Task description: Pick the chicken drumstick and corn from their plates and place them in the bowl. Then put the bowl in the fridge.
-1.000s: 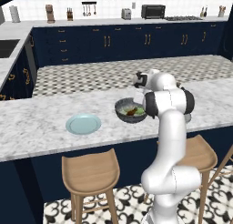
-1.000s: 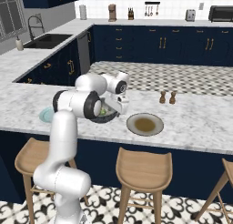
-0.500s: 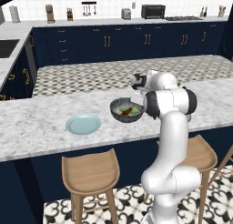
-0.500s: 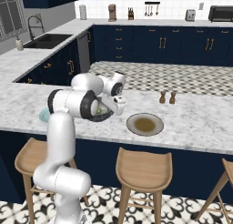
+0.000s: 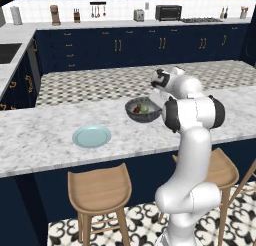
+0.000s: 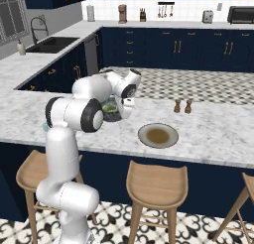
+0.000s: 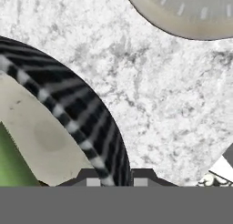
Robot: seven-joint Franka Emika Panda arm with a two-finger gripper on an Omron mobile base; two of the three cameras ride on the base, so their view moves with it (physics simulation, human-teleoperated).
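The dark-grey bowl [image 5: 141,112] hangs just above the marble counter, and my gripper [image 5: 158,99] is shut on its right rim. Inside it lie the reddish chicken drumstick [image 5: 135,109] and the greenish corn [image 5: 145,108]. From the right base view the bowl [image 6: 112,111] sits partly behind my arm, with the gripper [image 6: 127,102] at its rim. In the hand view the striped bowl wall [image 7: 77,109] runs between the gripper [image 7: 117,176] tips, with the corn's husk [image 7: 11,164] at the lower left. Both plates are bare: pale blue [image 5: 91,136] and grey-rimmed [image 6: 158,135]. The fridge is out of view.
Two small shakers [image 6: 182,106] stand on the counter behind the grey-rimmed plate [image 7: 191,13]. Wooden stools [image 5: 99,190] line the counter's near side. Navy cabinets run along the back wall, and a sink [image 6: 52,43] lies far left.
The gripper's fingers have stayed shut on the bowl's rim. The bowl has since risen slightly off the counter.
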